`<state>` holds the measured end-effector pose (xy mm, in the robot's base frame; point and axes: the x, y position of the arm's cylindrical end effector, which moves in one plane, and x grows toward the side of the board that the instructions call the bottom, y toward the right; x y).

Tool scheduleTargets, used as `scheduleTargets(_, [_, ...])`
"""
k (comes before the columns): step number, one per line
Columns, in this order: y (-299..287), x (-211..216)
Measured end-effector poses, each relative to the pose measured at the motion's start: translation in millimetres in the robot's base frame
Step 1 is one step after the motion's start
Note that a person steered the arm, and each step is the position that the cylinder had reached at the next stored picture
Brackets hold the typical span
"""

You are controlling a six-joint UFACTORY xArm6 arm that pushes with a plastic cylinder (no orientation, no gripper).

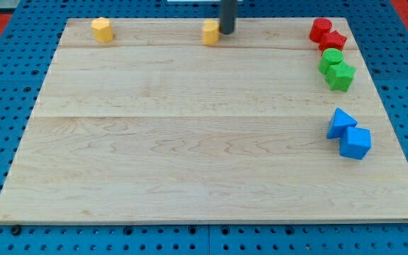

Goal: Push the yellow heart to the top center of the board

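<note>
Two yellow blocks lie along the view's top edge of the wooden board (190, 142). One yellow block (210, 32) sits at the top centre; its shape is hard to make out. The other yellow block (102, 30) sits at the top left and looks hexagonal. My tip (227, 31) is at the top centre, touching or almost touching the right side of the centre yellow block. The dark rod rises out of the view's top.
At the top right lie two red blocks (321, 29) (333, 41), with two green blocks (331, 60) (341, 76) just below them. At the right, a blue triangle (341, 122) touches a blue cube (355, 142). A blue pegboard surrounds the board.
</note>
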<state>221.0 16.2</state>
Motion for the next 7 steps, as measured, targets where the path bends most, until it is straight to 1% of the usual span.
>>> scheduleTargets(1, [15.8,2.4])
scheduleTargets(2, [24.0,75.2])
scheduleTargets(3, [-19.5,95.3])
scheduleTargets(4, [-49.1,78.4])
scheduleTargets(5, [-54.8,57.9])
scheduleTargets(6, [-54.8,30.6])
scheduleTargets(7, [-39.5,26.4])
